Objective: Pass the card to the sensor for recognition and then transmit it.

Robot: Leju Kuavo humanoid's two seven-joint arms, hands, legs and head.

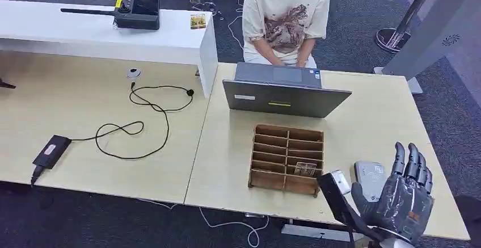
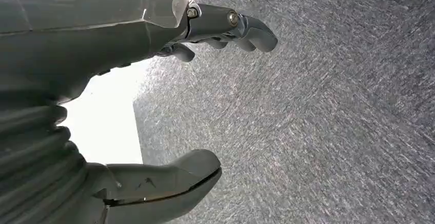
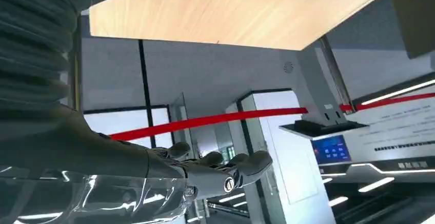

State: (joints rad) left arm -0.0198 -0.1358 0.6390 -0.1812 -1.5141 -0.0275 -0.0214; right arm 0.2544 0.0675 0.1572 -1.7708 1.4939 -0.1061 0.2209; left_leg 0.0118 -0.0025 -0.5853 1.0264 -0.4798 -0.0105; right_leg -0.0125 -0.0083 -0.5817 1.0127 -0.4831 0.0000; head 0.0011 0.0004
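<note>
The right hand (image 1: 404, 196) is raised above the table's (image 1: 374, 129) front right corner, its fingers (image 1: 413, 160) extended upward and close together, holding nothing. It stands just to the right of the grey sensor (image 1: 368, 177), which lies flat near the table's front edge. The card (image 1: 305, 169) stands in a right-hand compartment of the wooden divided tray (image 1: 286, 158), near the tray's front. Behind the tray sits an open laptop (image 1: 283, 92), with a person (image 1: 286, 18) seated at the far edge. The left hand (image 2: 154, 55) hangs over grey carpet (image 2: 318, 121), fingers (image 2: 246, 26) curled yet apart from the thumb (image 2: 174, 178), empty.
</note>
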